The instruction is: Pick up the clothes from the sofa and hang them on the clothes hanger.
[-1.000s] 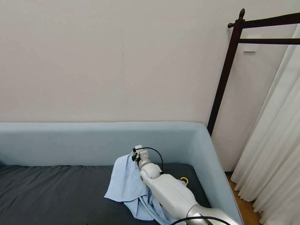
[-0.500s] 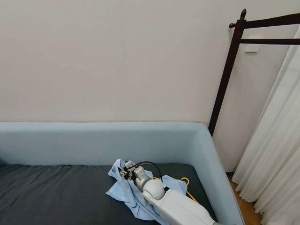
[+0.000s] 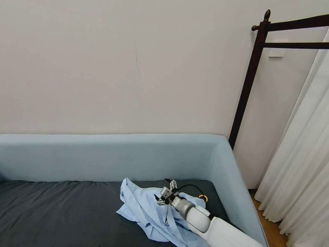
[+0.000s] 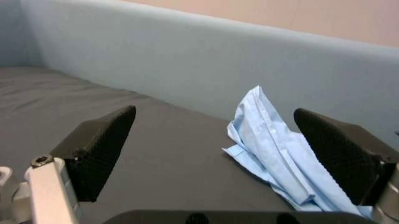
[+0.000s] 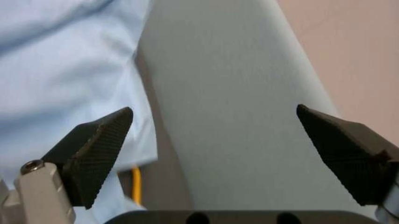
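The right gripper [image 3: 166, 193] moves just over a crumpled pale-blue shirt [image 3: 141, 207], jaws spread wide and holding nothing. The garment lies heaped on the dark seat [image 3: 61, 213] of the sofa [image 3: 103, 154], toward its right end. The left gripper [image 4: 215, 111], jaws equally wide and empty, hangs above bare seat with the shirt ahead of it, near but apart.

The right gripper has just let go of the shirt and is moving away from that spot. To grasp the shirt well again, the right jaws would best come down over a thick ridge of bunched cloth rather than a flat single layer. They should close only once fabric sits well between them, so the shirt does not slip out on the lift.

A yellow loop [image 3: 204, 197] peeks out at the shirt's right edge, beside the robot's forearm. What it is cannot be told, and it is best kept out of the pinch. Loose tails trailing toward the front of the seat may drag, so a high lift looks wise.

Farther right, the sofa's padded side arm [image 3: 234, 180] rises between the shirt and the dark wooden clothes rack [image 3: 248, 87]. The rack stands well apart against the wall [image 3: 128, 67], its top bar far above the seat. A white curtain [image 3: 303, 170] hangs just beside the rack and could snag a swinging sleeve.
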Motion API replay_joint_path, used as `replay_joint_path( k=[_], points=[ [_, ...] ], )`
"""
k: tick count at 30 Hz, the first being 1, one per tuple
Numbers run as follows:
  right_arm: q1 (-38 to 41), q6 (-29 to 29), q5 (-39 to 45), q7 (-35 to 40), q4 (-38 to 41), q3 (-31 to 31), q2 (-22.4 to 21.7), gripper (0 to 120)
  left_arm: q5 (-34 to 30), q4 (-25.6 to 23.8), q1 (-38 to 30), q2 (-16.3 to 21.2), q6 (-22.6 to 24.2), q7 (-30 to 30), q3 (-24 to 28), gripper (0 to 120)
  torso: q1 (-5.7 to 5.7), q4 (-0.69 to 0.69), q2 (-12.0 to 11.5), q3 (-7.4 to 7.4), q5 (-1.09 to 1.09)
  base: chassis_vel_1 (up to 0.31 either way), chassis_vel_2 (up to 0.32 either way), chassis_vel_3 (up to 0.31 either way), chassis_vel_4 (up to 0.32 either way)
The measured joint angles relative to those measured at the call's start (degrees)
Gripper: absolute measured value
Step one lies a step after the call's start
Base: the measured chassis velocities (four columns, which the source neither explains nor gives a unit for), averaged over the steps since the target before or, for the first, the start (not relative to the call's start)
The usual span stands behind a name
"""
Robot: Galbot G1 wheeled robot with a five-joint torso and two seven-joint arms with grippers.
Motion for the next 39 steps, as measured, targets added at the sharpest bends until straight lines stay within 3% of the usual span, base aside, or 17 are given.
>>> replay_joint_path(
  k=[2, 3, 5, 8, 13, 19, 29, 35, 39],
  points=[
    [-1.4, 5.7, -9.7, -1.1, -1.1, 2.9, -2.2, 100, 0.0, 0.1, -0.1, 0.0, 0.0, 0.0, 0.1, 100, 0.00, -0.02, 0.0, 0.00, -0.03, 0.000, 0.000, 0.000, 0.000],
    [-1.4, 5.7, -9.7, -1.1, -1.1, 2.9, -2.2, 100, 0.0, 0.1, -0.1, 0.0, 0.0, 0.0, 0.1, 100, 0.00, -0.02, 0.0, 0.00, -0.03, 0.000, 0.000, 0.000, 0.000],
    [-3.2, 12.7, -20.2, -1.4, -3.4, 6.9, -2.3, 100, 0.1, 0.2, -0.1, -0.1, 0.0, 0.0, 0.3, 100, 0.00, -0.02, 0.0, 0.00, -0.02, 0.000, 0.000, 0.000, 0.000],
    [-4.5, 16.9, -27.7, -1.0, -5.4, 10.2, -0.6, 100, 0.3, 0.2, 0.0, -0.2, 0.0, 0.0, 0.3, 100, 0.00, -0.01, 0.0, 0.00, -0.02, 0.000, 0.000, 0.000, 0.000],
    [-6.5, 24.6, -53.6, 2.0, -11.5, 19.7, 5.7, 100, 0.4, 0.0, 0.8, -0.4, 0.1, 0.0, 0.2, 100, 0.00, 0.02, 0.0, 0.00, -0.03, 0.000, 0.000, 0.000, 0.000],
    [-6.5, 25.8, -62.2, 3.4, -16.4, 23.2, 9.5, 100, 0.5, -0.3, 1.2, -0.9, 0.0, 0.0, 0.1, 100, 0.00, 0.02, 0.0, 0.00, -0.02, 0.000, 0.000, 0.000, 0.000],
    [-5.7, 26.4, -62.5, 4.3, -19.8, 24.4, 11.8, 100, 0.6, -0.5, 1.3, -0.6, -0.1, 0.0, 0.0, 100, 0.00, 0.02, 0.0, 0.00, -0.03, 0.000, 0.000, 0.000, 0.000],
    [-5.4, 26.7, -62.7, 4.5, -19.1, 21.8, 12.2, 88, 0.3, -0.2, 0.6, -0.4, -0.1, 0.0, -0.2, 100, 0.00, 0.02, 0.0, 0.00, -0.03, 0.000, 0.000, 0.000, 0.000],
    [-4.6, 27.0, -64.0, 5.1, -20.4, 21.5, 12.3, 71, 0.1, -0.1, 0.3, -0.6, -0.1, 0.1, -0.3, 100, 0.00, 0.01, 0.0, 0.00, -0.03, 0.000, 0.000, 0.000, 0.000]
  ],
)
